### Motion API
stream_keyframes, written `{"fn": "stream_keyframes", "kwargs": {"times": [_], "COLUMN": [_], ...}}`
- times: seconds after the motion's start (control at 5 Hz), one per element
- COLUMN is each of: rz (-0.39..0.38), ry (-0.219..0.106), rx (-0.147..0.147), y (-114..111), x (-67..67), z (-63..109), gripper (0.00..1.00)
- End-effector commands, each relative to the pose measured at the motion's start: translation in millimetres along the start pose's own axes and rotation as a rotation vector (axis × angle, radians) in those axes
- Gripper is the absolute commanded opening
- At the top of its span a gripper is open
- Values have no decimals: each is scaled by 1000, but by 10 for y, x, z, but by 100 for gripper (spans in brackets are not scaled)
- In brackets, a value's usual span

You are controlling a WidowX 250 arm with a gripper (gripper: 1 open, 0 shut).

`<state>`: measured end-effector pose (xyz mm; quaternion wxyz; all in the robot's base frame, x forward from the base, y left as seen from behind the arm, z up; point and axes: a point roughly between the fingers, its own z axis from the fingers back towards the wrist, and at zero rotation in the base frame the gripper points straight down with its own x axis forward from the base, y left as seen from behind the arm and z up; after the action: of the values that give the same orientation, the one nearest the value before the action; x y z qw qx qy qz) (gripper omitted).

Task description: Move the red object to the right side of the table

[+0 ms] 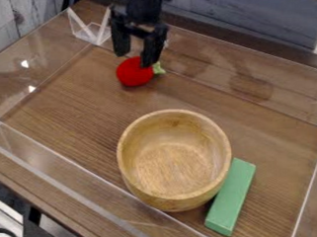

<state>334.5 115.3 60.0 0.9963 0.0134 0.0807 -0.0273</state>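
The table [272,91] is a brown wood-grain top with low clear walls around it. In the near half stands a round wooden bowl [175,157], empty, and just beside its right edge lies a green block [231,196].

The gripper [136,54] hangs over the far left part of the table and points down. Its jaws are spread wide, and nothing is between them yet; the dark fingers [155,48] stand directly above the red object [134,73] and partly cover its top.

The red object lies on the wood at the far left, well apart from the bowl. It looks like a small strawberry toy with a green leafy top, which shows at its right side. I judge that it is very light and probably of smooth plastic or soft foam, so it can roll or slip away if one finger touches it first. The best place to hold it is across the widest middle of the red body, not at the thin leaves.
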Motion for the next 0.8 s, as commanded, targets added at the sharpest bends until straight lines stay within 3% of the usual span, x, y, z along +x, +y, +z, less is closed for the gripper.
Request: {"fn": "stream_keyframes", "kwargs": {"times": [0.0,0.4,0.6], "rz": [10,98,76], "ry": [-45,-54,-58], "rx": [23,5,6], "y": [148,124,60], "x": [62,112,159], "z": [32,6,-20], "gripper": [100,100,100]}}
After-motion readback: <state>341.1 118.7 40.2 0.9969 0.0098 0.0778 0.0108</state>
